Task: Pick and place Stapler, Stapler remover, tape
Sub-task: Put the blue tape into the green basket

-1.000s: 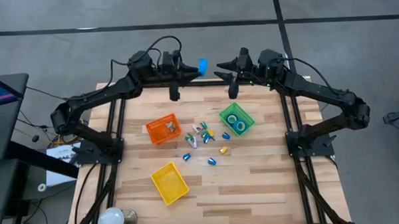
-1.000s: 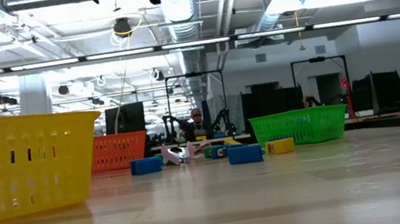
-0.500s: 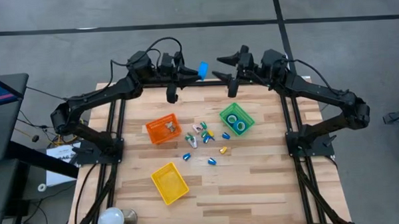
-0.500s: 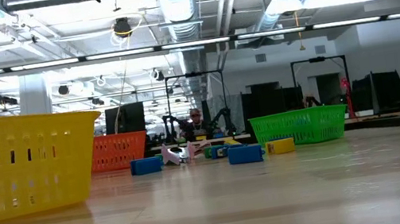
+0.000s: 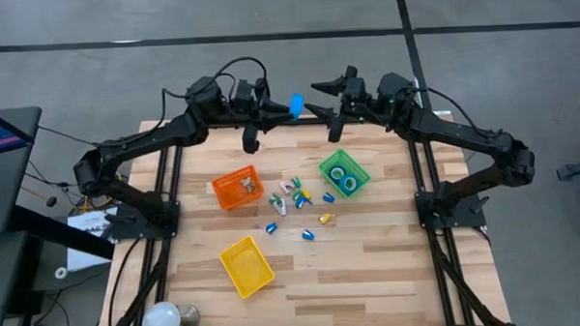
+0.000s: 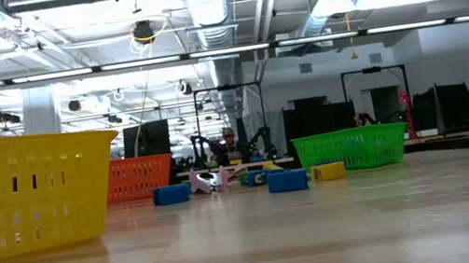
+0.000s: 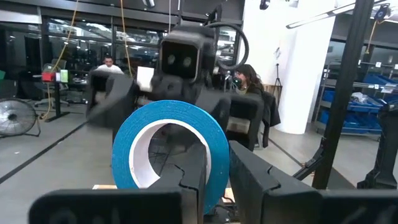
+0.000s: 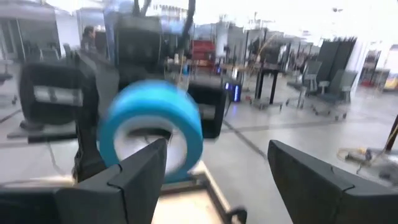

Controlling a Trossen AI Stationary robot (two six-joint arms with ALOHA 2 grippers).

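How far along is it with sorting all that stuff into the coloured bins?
Partly done. Two rolls of blue tape already lie in the green bin, and the orange bin holds something small. In hand: the left claw is shut on a third tape roll, held high beyond the table's far edge, facing the open right claw. Left: small pieces scattered mid-table; the yellow bin looks empty.
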